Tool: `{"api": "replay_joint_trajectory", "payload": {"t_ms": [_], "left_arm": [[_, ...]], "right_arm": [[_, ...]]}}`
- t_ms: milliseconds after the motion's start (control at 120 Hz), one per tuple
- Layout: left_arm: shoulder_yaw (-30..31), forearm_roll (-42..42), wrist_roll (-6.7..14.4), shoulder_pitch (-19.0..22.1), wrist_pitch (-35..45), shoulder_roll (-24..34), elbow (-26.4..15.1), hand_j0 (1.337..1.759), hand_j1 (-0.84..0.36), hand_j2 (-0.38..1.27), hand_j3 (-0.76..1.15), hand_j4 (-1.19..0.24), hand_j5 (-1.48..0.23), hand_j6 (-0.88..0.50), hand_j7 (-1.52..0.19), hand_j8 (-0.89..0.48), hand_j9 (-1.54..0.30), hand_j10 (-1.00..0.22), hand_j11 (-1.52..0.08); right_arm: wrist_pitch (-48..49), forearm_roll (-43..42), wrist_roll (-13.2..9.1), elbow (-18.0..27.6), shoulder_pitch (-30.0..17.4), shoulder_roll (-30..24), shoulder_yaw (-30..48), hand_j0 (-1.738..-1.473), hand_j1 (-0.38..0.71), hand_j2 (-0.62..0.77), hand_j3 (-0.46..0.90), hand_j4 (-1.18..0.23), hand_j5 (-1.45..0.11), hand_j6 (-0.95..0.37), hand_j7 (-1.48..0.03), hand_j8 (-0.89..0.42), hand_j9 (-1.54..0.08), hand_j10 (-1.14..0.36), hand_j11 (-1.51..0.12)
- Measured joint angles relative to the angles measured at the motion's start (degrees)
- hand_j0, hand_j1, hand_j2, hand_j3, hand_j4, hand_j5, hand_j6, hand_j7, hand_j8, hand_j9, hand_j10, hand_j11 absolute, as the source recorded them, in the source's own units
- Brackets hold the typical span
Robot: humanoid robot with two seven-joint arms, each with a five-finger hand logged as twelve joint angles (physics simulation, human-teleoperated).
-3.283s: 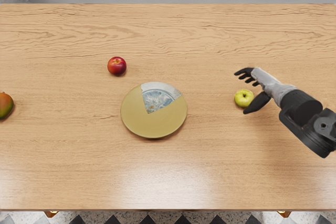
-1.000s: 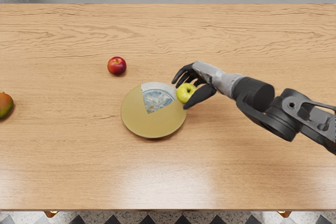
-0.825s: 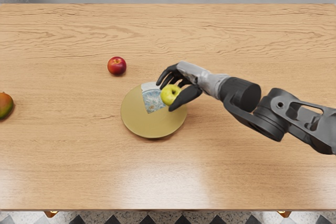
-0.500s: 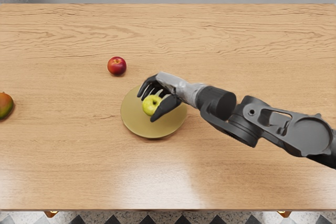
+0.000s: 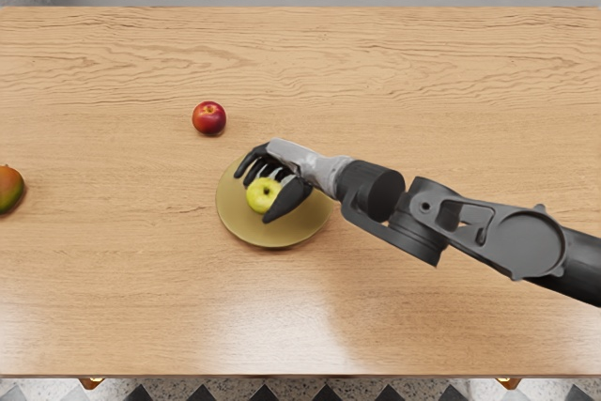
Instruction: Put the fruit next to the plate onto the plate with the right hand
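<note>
In the head view, the green apple point(image 5: 263, 195) is held tight by the right hand point(image 5: 274, 174), with fingers closed around it, over the yellow plate point(image 5: 270, 230). A red apple point(image 5: 208, 117) is seen at the plate's 11 o'clock.

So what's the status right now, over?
Right hand shut on green apple. Apple over the plate, not yet released. Left hand out of view. Nothing in the way; red apple sits clear.

apple point(image 5: 263, 195) moved over plate point(image 5: 282, 232), right hand point(image 5: 278, 172) too
</note>
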Motion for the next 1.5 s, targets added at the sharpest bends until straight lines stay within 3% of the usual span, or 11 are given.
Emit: {"api": "replay_joint_trajectory", "payload": {"t_ms": [192, 442, 625, 758, 875, 1050, 1317, 1500], "left_arm": [[0.0, 0.0, 0.0, 0.0, 0.0, 0.0, 0.0, 1.658, 0.06, 0.05, 0.00, -0.24, -0.32, -0.24, -0.32, -0.24, -0.32, -0.24, -0.32], [0.0, 0.0, 0.0, 0.0, 0.0, 0.0, 0.0, 1.658, 0.06, 0.05, 0.00, -0.24, -0.32, -0.24, -0.32, -0.24, -0.32, -0.24, -0.32], [0.0, 0.0, 0.0, 0.0, 0.0, 0.0, 0.0, 1.658, 0.06, 0.05, 0.00, -0.24, -0.32, -0.24, -0.32, -0.24, -0.32, -0.24, -0.32], [0.0, 0.0, 0.0, 0.0, 0.0, 0.0, 0.0, 1.658, 0.06, 0.05, 0.00, -0.24, -0.32, -0.24, -0.32, -0.24, -0.32, -0.24, -0.32], [0.0, 0.0, 0.0, 0.0, 0.0, 0.0, 0.0, 1.658, 0.06, 0.05, 0.00, -0.24, -0.32, -0.24, -0.32, -0.24, -0.32, -0.24, -0.32], [0.0, 0.0, 0.0, 0.0, 0.0, 0.0, 0.0, 1.658, 0.06, 0.05, 0.00, -0.24, -0.32, -0.24, -0.32, -0.24, -0.32, -0.24, -0.32], [0.0, 0.0, 0.0, 0.0, 0.0, 0.0, 0.0, 1.658, 0.06, 0.05, 0.00, -0.24, -0.32, -0.25, -0.32, -0.24, -0.32, -0.24, -0.32], [0.0, 0.0, 0.0, 0.0, 0.0, 0.0, 0.0, 1.658, 0.06, 0.05, 0.00, -0.25, -0.32, -0.25, -0.32, -0.25, -0.32, -0.24, -0.32]], "right_arm": [[0.1, 0.9, 0.1, -0.3, 0.3, -0.4, 0.4, -1.658, 0.08, -0.01, 0.00, -0.39, -0.51, -0.38, -0.50, -0.36, -0.51, -0.39, -0.51], [6.7, 9.7, 1.6, 1.4, 0.3, -5.4, 7.2, -1.658, -0.11, -0.02, 0.00, -0.21, -0.27, -0.20, -0.27, -0.20, -0.27, -0.21, -0.27], [18.1, 24.4, 7.3, 1.8, -0.1, -13.6, 11.6, -1.658, -0.22, -0.01, 0.00, -0.11, -0.14, -0.11, -0.14, -0.11, -0.14, -0.11, -0.14], [29.7, 36.5, 9.0, 0.8, -1.9, -19.7, 14.6, -1.658, -0.26, -0.01, 0.00, -0.08, -0.10, -0.08, -0.10, -0.08, -0.10, -0.08, -0.10], [37.8, 46.9, 9.2, -1.9, -3.9, -24.5, 15.5, -1.658, -0.28, -0.01, 0.00, -0.06, -0.08, -0.06, -0.08, -0.06, -0.08, -0.06, -0.08], [41.0, 57.5, 9.0, -6.3, -6.6, -31.4, 15.7, -1.658, -0.29, -0.01, 0.00, -0.05, -0.06, -0.05, -0.06, -0.05, -0.06, -0.05, -0.06], [41.7, 64.6, 9.0, -9.3, -10.1, -40.5, 15.3, -1.658, -0.30, -0.01, 0.00, -0.04, -0.05, -0.04, -0.05, -0.04, -0.05, -0.04, -0.05], [41.7, 66.6, 9.0, -9.6, -10.8, -42.6, 15.2, -1.658, -0.31, -0.01, 0.00, -0.03, -0.05, -0.03, -0.05, -0.03, -0.05, -0.03, -0.05]]}}
